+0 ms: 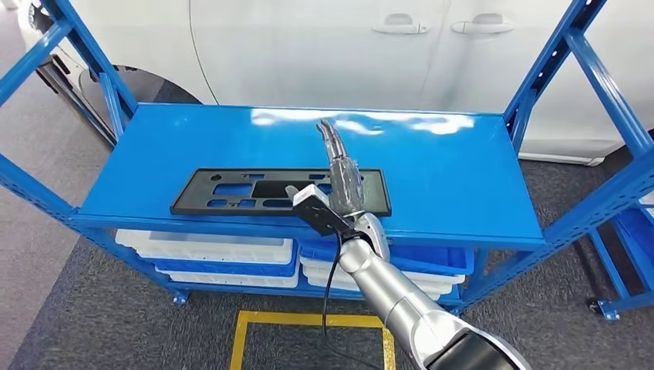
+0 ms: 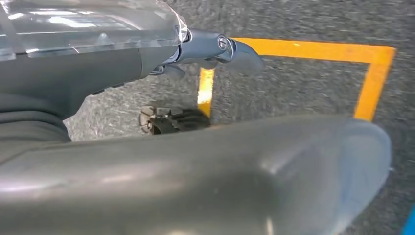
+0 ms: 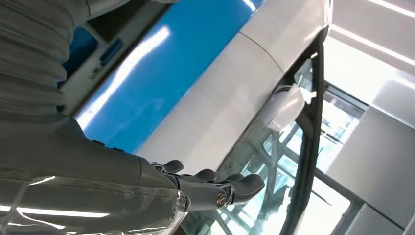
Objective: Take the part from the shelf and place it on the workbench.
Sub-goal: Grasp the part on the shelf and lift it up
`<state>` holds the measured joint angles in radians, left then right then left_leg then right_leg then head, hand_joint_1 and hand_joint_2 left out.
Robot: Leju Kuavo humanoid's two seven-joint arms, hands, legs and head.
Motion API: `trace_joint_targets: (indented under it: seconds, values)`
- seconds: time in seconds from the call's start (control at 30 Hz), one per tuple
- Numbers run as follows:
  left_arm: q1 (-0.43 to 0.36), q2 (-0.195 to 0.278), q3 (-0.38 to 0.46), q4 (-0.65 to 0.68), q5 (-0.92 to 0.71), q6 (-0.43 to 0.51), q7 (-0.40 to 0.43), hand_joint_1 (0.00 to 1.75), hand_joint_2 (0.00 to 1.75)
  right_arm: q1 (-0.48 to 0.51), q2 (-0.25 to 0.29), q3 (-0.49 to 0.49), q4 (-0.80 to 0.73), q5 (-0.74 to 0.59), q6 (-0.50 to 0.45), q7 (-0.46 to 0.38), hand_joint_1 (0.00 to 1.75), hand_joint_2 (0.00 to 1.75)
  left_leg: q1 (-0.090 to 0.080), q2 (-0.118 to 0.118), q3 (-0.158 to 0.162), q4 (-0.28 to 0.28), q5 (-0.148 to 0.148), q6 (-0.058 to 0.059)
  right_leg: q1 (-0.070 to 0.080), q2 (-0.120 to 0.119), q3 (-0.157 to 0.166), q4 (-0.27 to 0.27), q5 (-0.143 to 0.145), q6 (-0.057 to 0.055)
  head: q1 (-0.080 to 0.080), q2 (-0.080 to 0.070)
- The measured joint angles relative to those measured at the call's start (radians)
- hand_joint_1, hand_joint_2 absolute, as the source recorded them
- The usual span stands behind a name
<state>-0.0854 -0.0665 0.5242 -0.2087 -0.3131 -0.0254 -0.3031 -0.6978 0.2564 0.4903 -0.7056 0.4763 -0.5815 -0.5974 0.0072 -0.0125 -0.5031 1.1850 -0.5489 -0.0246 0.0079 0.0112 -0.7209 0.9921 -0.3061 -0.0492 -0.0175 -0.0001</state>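
A flat black part [image 1: 231,193] with several cutouts lies near the front edge of the blue shelf top [image 1: 447,154]. My right hand [image 1: 342,183] reaches in from below and hovers over the part's right end. Its fingers are stretched straight toward the back of the shelf, and it holds nothing. In the right wrist view the same hand [image 3: 122,181] shows its dark fingers [image 3: 220,188] extended, with the white car and its window beyond them. My left hand [image 2: 186,161] hangs over the grey floor with fingers apart and nothing in it.
A white car [image 1: 324,46] stands close behind the shelf. Blue uprights [image 1: 598,77] frame both sides. White and blue bins [image 1: 224,258] are stacked on the lower level. A yellow tape square [image 1: 308,320] marks the grey carpet in front.
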Motion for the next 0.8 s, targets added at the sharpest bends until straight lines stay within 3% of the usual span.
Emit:
trace_joint_targets:
  seconds: [0.07,0.1,0.13,0.17,0.23,0.3,0.4,0.47,0.57,0.6,0.63,0.67,0.73,0.8]
  values:
    - [0.002,0.0,0.0,0.0,-0.003,0.003,0.0,0.0,0.0,0.01,0.0,-0.009,-0.023,-0.033,0.003,-0.014,0.0,1.75,0.003,0.002,-0.077,0.085,-0.07,-0.009,-0.001,0.001,0.022,-0.003,-0.018,-0.002,0.0,0.0]
    - [0.003,0.0,0.0,0.0,-0.004,0.004,0.0,0.0,0.0,0.017,0.0,-0.017,-0.039,-0.057,0.008,-0.022,0.0,1.75,0.005,0.003,-0.102,0.096,-0.102,-0.011,-0.001,0.002,0.031,-0.003,-0.026,-0.002,0.0,0.0]
    - [0.005,0.0,0.001,0.0,-0.006,0.004,-0.001,0.0,0.0,0.023,-0.001,-0.026,-0.057,-0.082,0.011,-0.032,0.0,1.75,0.005,0.004,-0.115,0.083,-0.11,-0.011,-0.001,0.004,0.039,-0.002,-0.034,-0.001,0.0,0.0]
    - [0.005,0.0,0.001,0.0,-0.009,0.004,-0.003,0.0,0.0,0.03,-0.001,-0.037,-0.079,-0.107,0.012,-0.042,0.0,1.75,0.006,0.004,-0.115,0.043,-0.084,-0.01,-0.001,0.006,0.047,0.0,-0.041,0.0,0.0,0.0]
    - [0.005,0.001,0.002,0.0,-0.018,0.002,-0.018,0.0,0.0,0.046,-0.004,-0.06,-0.134,-0.149,0.003,-0.059,0.0,1.75,0.005,0.004,-0.085,-0.087,0.023,-0.004,0.0,0.007,0.059,0.004,-0.052,0.005,0.0,0.0]
    - [0.005,0.002,0.002,0.0,-0.032,-0.002,-0.044,0.0,0.0,0.065,-0.011,-0.086,-0.201,-0.182,-0.011,-0.072,0.0,1.75,0.0,0.005,-0.062,-0.178,0.079,0.007,0.002,0.007,0.063,0.005,-0.056,0.013,0.0,0.0]
    - [0.009,0.001,0.001,0.0,-0.048,-0.021,-0.074,0.0,0.0,0.1,-0.027,-0.13,-0.305,-0.225,-0.015,-0.081,0.0,1.75,-0.003,0.005,-0.057,-0.194,0.096,0.028,0.003,0.007,0.063,0.006,-0.059,0.03,0.0,0.0]
    - [0.011,0.001,0.0,0.0,-0.052,-0.031,-0.082,0.0,0.0,0.119,-0.039,-0.158,-0.369,-0.247,-0.004,-0.084,0.0,1.75,0.002,0.008,-0.052,-0.205,0.108,0.039,0.002,0.005,0.049,0.039,-0.088,0.042,0.0,0.0]
    - [0.012,0.0,0.0,0.0,-0.052,-0.033,-0.085,0.0,0.0,0.143,-0.055,-0.187,-0.438,-0.26,0.003,-0.086,0.0,1.75,0.003,0.011,-0.05,-0.211,0.112,0.046,-0.006,0.002,-0.032,0.226,-0.189,0.055,0.0,0.0]
    - [0.013,0.0,0.0,0.0,-0.051,-0.033,-0.085,0.0,0.0,0.153,-0.061,-0.194,-0.454,-0.261,0.004,-0.086,0.0,1.75,0.003,0.011,-0.05,-0.21,0.111,0.046,-0.009,0.001,-0.056,0.281,-0.208,0.058,0.0,0.0]
    - [0.014,0.0,0.0,0.0,-0.051,-0.033,-0.085,0.0,0.0,0.162,-0.065,-0.199,-0.467,-0.262,0.005,-0.086,0.0,1.75,0.003,0.011,-0.05,-0.209,0.11,0.046,-0.012,0.001,-0.064,0.304,-0.21,0.061,0.0,0.0]
    - [0.015,0.0,0.0,0.0,-0.051,-0.032,-0.085,0.0,0.0,0.169,-0.068,-0.202,-0.478,-0.263,0.006,-0.086,0.0,1.75,0.004,0.011,-0.05,-0.206,0.108,0.044,-0.015,-0.001,-0.051,0.282,-0.193,0.063,0.0,0.0]
    - [0.015,-0.001,0.0,0.0,-0.051,-0.032,-0.085,0.0,0.0,0.173,-0.071,-0.206,-0.499,-0.263,0.007,-0.086,0.0,1.75,0.005,0.011,-0.049,-0.198,0.1,0.038,-0.021,-0.006,0.024,0.146,-0.138,0.066,0.0,0.0]
    - [0.014,-0.002,0.0,0.0,-0.051,-0.03,-0.086,0.0,0.0,0.175,-0.073,-0.209,-0.517,-0.263,0.009,-0.086,0.0,1.75,0.002,0.01,-0.049,-0.188,0.09,0.027,-0.02,-0.008,0.082,0.042,-0.11,0.061,0.0,0.0]
